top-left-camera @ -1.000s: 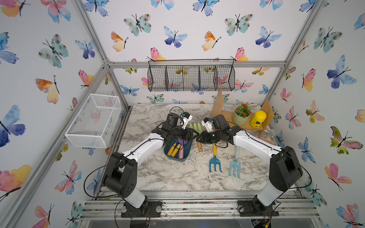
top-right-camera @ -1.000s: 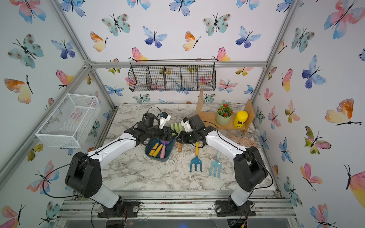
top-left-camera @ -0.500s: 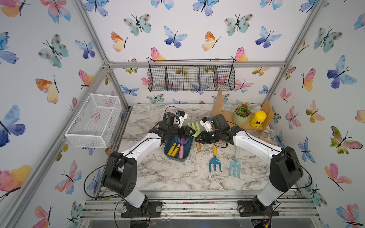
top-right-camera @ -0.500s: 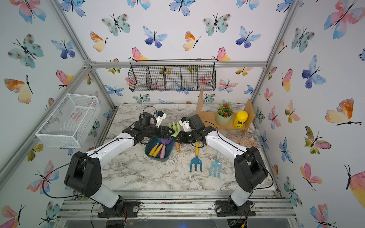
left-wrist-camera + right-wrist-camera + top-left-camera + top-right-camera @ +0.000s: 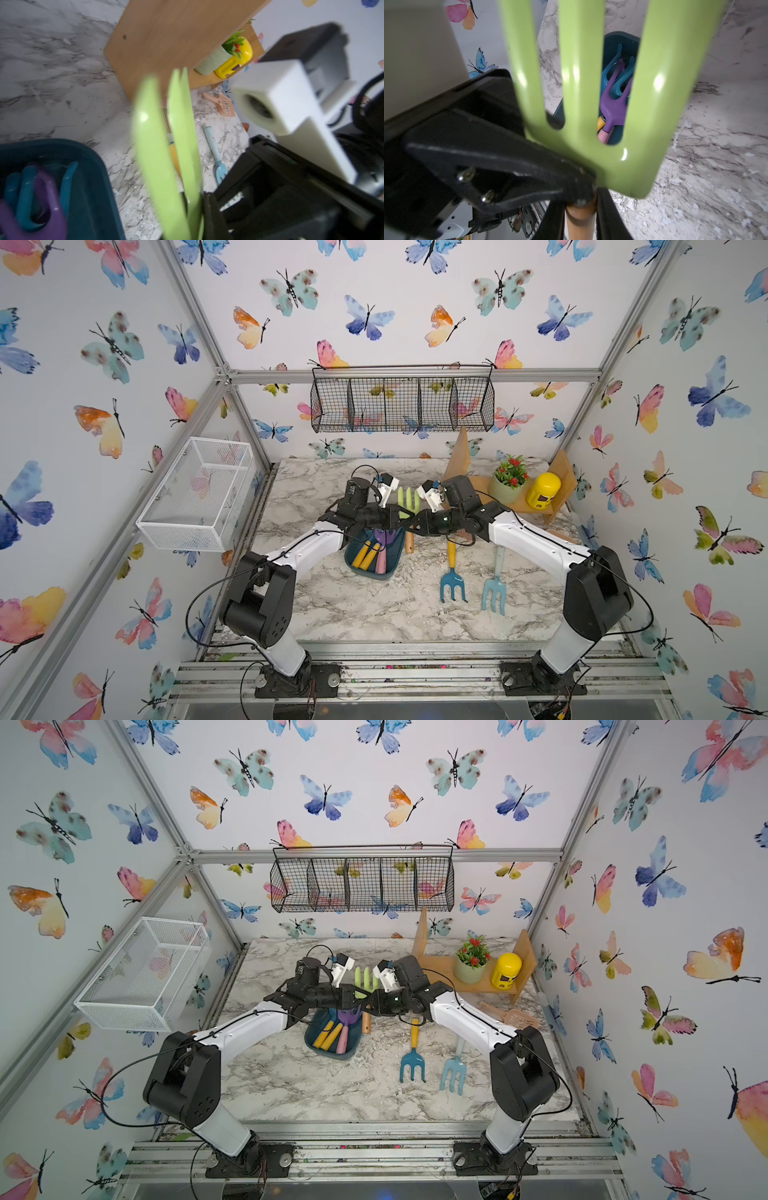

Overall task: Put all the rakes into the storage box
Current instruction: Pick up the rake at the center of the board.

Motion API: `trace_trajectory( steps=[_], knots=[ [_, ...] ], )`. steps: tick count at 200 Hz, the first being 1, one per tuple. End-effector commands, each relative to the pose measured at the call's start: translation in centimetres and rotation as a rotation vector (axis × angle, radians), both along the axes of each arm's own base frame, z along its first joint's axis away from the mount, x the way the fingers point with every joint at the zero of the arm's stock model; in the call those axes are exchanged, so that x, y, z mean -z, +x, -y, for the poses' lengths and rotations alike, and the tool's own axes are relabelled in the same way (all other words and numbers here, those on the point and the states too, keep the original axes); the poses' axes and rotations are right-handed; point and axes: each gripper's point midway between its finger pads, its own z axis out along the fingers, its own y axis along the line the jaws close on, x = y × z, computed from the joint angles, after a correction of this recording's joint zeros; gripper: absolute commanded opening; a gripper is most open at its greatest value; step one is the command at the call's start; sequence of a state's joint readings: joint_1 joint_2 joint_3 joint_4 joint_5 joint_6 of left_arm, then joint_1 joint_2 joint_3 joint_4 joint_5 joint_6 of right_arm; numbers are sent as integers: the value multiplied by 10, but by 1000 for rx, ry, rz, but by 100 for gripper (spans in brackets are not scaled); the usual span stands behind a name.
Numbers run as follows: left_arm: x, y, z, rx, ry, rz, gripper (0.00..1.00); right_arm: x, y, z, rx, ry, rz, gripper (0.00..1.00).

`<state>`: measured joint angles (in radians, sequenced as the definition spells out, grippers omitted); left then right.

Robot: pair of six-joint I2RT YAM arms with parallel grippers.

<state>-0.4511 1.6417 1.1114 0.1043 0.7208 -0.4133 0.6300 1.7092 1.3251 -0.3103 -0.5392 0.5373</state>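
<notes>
Has the rake [image 5: 409, 501] upright, tines up, just beside the storage box [image 5: 52, 145]. Grips its handle with the right claw [image 5: 415, 526]; has just clamped the left claw [image 5: 406, 515], apart a moment ago, on its neck. Suggests a handover.

The walls [image 5: 415, 302] are white, scattered with watercolour butterflies in blue, teal, pink, orange and yellow. The tabletop [image 5: 365, 605] is white marble with grey veins. The rake [image 5: 409, 499] has lime-green tines and a brown wooden handle. The storage box [image 5: 374, 574] is dark teal; inside lie a purple fork [image 5: 614, 104] with a pink handle and two yellow handles [image 5: 365, 553]. On the tabletop one fork [image 5: 452, 585] is deep blue with a yellow handle, another fork [image 5: 493, 593] pale blue throughout. The scoop [image 5: 513, 1016] is peach. The shelf [image 5: 561, 481] is tan wood, carrying a pale green pot [image 5: 503, 491] of red flowers and a yellow container [image 5: 542, 489]. The wire basket [image 5: 401, 404] is black, the mesh basket [image 5: 199, 493] white. The arms [image 5: 307, 547] are white with black joints.
</notes>
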Motion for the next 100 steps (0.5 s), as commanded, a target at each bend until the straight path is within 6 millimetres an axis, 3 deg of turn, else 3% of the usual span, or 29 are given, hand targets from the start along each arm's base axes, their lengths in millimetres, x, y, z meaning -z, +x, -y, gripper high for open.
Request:
trace_trajectory(
  steps=[1, 11, 24, 46, 79, 100],
  knots=[
    [14, 0, 0, -6, 9, -45, 0, -23, 5, -10, -18, 59, 46, 14],
    [15, 0, -3, -19, 25, -42, 0, -22, 5, -9, -12, 53, 48, 18],
    [16, 4, -10, -55, 58, -26, 0, -21, 6, -6, 7, 45, 55, 37],
    [15, 11, -26, -119, 118, 7, 0, -17, 8, 0, 37, 23, 61, 54],
    [23, 22, -55, -226, 231, 53, 0, -9, 6, 1, 38, 14, 44, 56],
    [35, 20, -61, -227, 281, 51, 0, -9, 6, 1, 37, 14, 46, 56]
  ],
)
